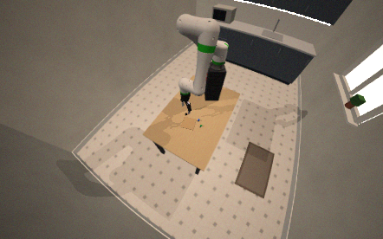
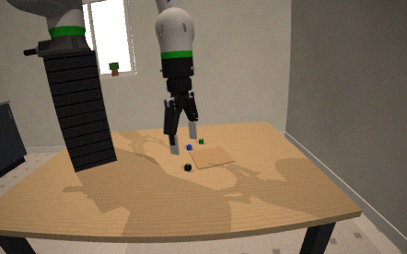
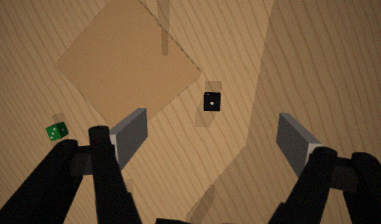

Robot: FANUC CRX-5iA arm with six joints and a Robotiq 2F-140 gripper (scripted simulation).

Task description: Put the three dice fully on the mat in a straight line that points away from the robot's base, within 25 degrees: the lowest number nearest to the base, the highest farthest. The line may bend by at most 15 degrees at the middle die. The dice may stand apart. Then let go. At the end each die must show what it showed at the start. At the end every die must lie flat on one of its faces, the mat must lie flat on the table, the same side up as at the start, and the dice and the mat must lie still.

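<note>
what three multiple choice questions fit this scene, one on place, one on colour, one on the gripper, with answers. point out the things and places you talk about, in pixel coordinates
1. Where is the black die?
a) on the mat
b) beside the mat
c) under the mat

2. Which colour is the third die, besides black and green?
a) red
b) yellow
c) blue

3. How is the gripper?
a) open, holding nothing
b) shut on a die
c) shut, holding nothing

1 b: the black die (image 2: 188,167) (image 3: 212,102) lies on bare table off the mat (image 2: 212,157) (image 3: 128,62).
2 c: a blue die (image 2: 189,147) lies near the green die (image 2: 201,141) (image 3: 57,131).
3 a: the fingertips of the gripper (image 2: 183,142) (image 3: 211,125) stand wide apart above the table.
</note>
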